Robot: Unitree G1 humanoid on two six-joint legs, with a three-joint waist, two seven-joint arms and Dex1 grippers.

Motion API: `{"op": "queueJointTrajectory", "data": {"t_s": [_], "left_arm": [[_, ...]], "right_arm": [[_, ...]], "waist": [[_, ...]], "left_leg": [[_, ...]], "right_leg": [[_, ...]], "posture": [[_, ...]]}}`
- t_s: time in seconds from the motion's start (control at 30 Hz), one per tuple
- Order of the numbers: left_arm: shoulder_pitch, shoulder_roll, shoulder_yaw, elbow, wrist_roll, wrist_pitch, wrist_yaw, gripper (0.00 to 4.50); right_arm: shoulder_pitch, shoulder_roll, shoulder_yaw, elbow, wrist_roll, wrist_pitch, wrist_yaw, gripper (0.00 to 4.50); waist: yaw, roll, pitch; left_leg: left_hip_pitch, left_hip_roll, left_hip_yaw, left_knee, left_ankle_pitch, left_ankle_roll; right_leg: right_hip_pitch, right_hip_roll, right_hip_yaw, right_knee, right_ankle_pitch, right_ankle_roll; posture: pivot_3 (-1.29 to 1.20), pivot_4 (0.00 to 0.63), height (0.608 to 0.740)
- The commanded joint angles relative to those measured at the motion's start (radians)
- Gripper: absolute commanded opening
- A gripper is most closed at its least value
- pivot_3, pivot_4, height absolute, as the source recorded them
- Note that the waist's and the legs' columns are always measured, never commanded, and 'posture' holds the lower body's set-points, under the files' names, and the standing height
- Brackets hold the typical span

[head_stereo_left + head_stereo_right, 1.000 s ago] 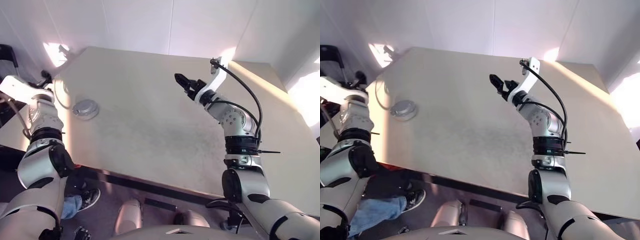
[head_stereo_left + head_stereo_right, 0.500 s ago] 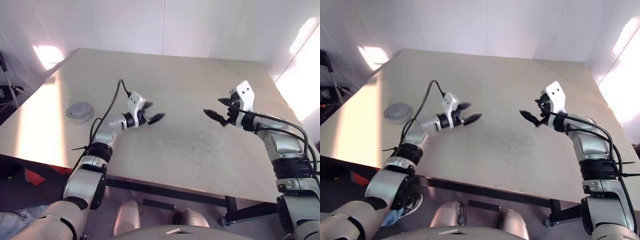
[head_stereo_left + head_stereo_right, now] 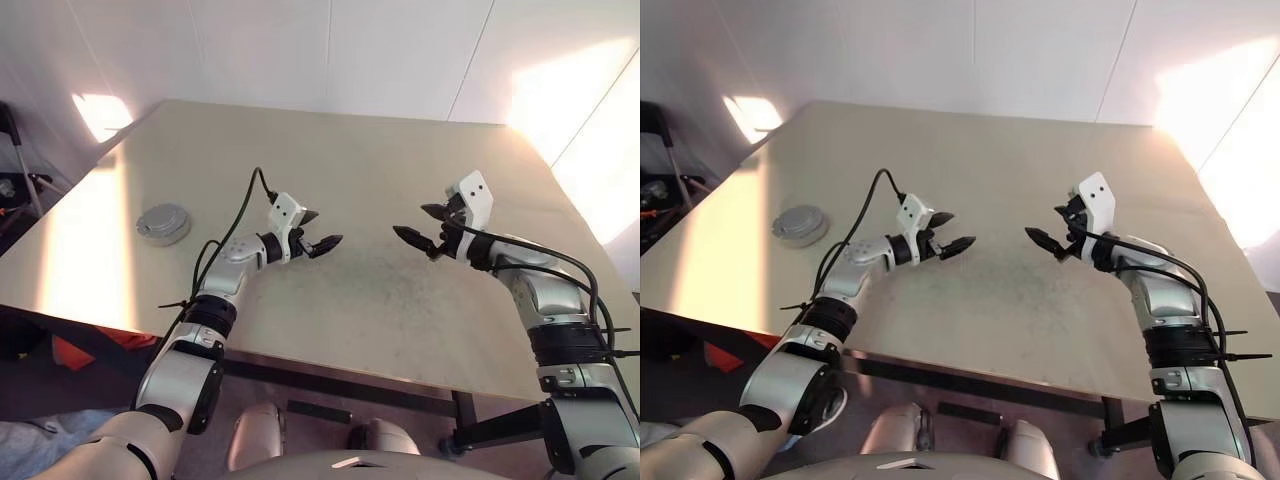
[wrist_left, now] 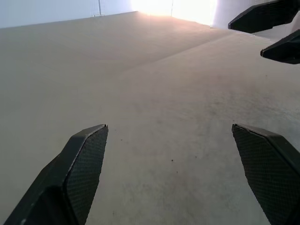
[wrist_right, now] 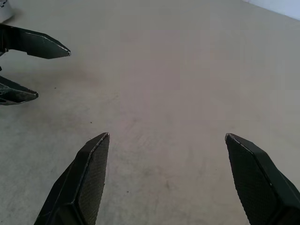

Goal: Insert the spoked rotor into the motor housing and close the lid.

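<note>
Your left hand (image 3: 322, 232) and right hand (image 3: 418, 226) both hover above the middle of the surface (image 3: 380, 300), tips pointing toward each other and well apart. Each has its fingers spread wide and holds nothing. The motor housing, a thick grey round body, stands near the surface's left edge, well away from your left hand. Bright sunlight falls across the far right corner.
</note>
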Motion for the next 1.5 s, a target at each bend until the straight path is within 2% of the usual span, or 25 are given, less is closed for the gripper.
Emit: {"op": "queueJointTrajectory", "data": {"t_s": [0.03, 0.73, 1.5], "left_arm": [[-0.028, -0.001, 0.021, -0.051, -0.013, 0.007, 0.010, 4.48], [-0.025, -0.044, 0.031, -0.080, -0.018, 0.015, 0.051, 4.48], [-0.042, -0.044, 0.045, -0.068, -0.016, 0.008, 0.065, 4.48]], "right_arm": [[-0.019, -0.001, -0.027, -0.019, 0.004, -0.014, 0.001, 4.45], [-0.007, 0.002, -0.015, -0.005, -0.045, -0.021, -0.005, 4.45], [-0.028, 0.019, -0.021, 0.026, -0.067, -0.035, -0.017, 4.45]], "waist": [[0.000, 0.000, 0.000], [-0.001, 0.000, 0.000], [-0.003, 0.000, 0.000]], "left_leg": [[0.000, 0.000, 0.000, 0.000, 0.000, 0.000], [0.000, 0.000, 0.000, 0.000, 0.000, 0.000], [0.000, 0.000, 0.000, 0.000, 0.000, 0.001]], "right_leg": [[0.000, 0.000, 0.000, 0.000, 0.000, 0.000], [0.000, 0.000, 0.000, -0.001, 0.000, 0.000], [0.000, 0.000, 0.000, -0.001, 0.000, 0.000]], "posture": [[0.00, 0.000, 0.740], [0.00, 0.000, 0.740], [0.00, 0.000, 0.740]]}}
